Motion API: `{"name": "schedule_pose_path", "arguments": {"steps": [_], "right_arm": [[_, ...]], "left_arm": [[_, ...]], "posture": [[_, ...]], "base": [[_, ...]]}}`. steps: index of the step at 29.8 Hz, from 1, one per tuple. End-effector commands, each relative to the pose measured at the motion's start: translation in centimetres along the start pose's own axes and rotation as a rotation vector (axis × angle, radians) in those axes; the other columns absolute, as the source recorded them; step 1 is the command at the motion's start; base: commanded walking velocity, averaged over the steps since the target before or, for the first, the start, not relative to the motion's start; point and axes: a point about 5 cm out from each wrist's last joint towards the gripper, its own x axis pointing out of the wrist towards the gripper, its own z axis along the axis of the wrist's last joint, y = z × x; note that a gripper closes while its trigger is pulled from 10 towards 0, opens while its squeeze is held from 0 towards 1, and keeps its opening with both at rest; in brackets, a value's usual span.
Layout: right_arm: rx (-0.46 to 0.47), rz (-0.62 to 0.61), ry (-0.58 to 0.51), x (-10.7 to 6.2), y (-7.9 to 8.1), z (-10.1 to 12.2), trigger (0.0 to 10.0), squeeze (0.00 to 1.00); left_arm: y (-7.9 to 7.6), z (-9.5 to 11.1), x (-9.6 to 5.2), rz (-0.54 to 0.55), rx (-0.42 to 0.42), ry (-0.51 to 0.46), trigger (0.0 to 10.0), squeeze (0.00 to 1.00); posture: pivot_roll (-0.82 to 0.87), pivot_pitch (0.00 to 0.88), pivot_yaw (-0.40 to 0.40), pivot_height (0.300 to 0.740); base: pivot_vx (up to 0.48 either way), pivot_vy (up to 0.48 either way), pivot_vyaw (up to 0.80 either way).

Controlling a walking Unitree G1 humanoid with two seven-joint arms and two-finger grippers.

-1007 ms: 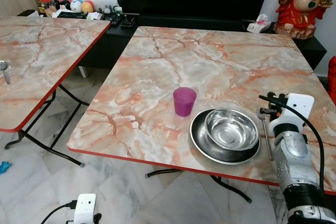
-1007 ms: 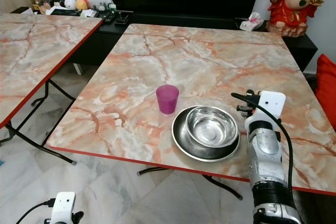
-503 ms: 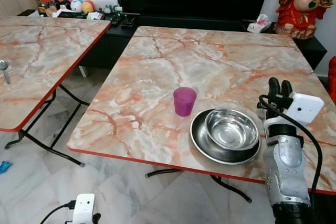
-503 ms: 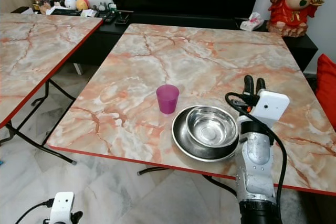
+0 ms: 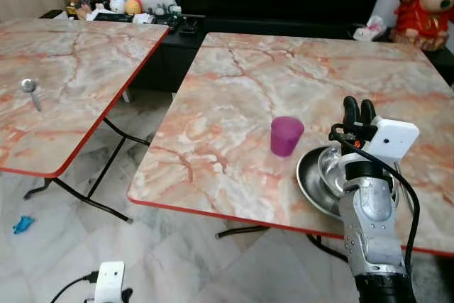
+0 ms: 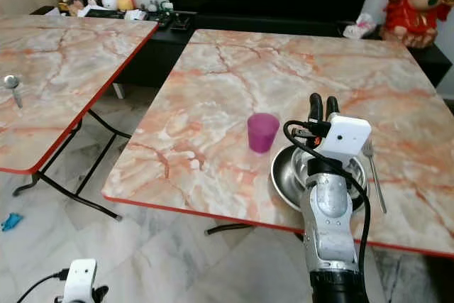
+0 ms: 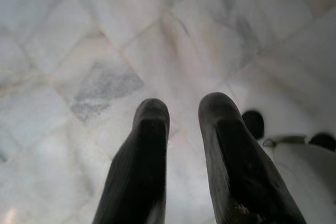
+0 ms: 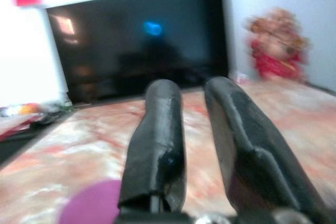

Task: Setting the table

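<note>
The right gripper (image 5: 359,110) is standing raised over the near right part of the table (image 5: 234,97), its two black fingers (image 8: 157,140) pointing up and away toward the TV (image 8: 142,45); they are lying close together with a narrow gap between them and nothing held. The gripper is hanging above the bowl (image 5: 328,168), which is sitting inside the plate (image 5: 309,179), with the arm covering much of both. The cup (image 5: 286,136) is standing upright on the table at about 10 o'clock from the plate, just beside it but apart. A fork (image 6: 373,175) is lying flat on the table at 3 o'clock of the plate, close to its rim. In the right wrist view the cup is showing as a purple blur below the fingers, and a red statue (image 8: 275,45) is standing at the far side beside the TV. The left gripper (image 7: 184,124) is hanging idle low over the floor (image 7: 105,40), its fingers slightly parted and empty. A second table (image 5: 64,83) is standing at 9 o'clock of the first, well apart, with a spoon (image 5: 31,91) lying on it.
</note>
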Motion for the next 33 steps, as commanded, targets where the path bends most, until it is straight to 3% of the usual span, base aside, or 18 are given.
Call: {"name": "schedule_pose_path", "arguments": {"steps": [1, 26, 33], "right_arm": [[-0.019, 0.028, -0.022, 0.1, 0.7, 0.6, 10.0, 0.00], [0.009, 0.053, 0.006, -0.7, 2.0, 0.0, 10.0, 0.00], [0.022, 0.055, -0.008, -0.2, 2.3, 0.4, 10.0, 0.00]], "left_arm": [[0.2, -0.5, -0.1, 0.004, -0.003, 0.023, 10.0, 0.00], [0.2, -1.3, -0.3, -0.007, 0.022, 0.046, 10.0, 0.00], [0.4, -1.3, -0.3, -0.008, 0.033, 0.046, 10.0, 0.00]], "posture": [[0.07, 0.002, 0.006, 0.740], [0.07, 0.000, 0.002, 0.740], [0.07, 0.000, 0.009, 0.740]], "base": [[0.000, 0.480, 0.00], [0.000, 0.471, 0.00], [0.000, 0.448, 0.00]]}}
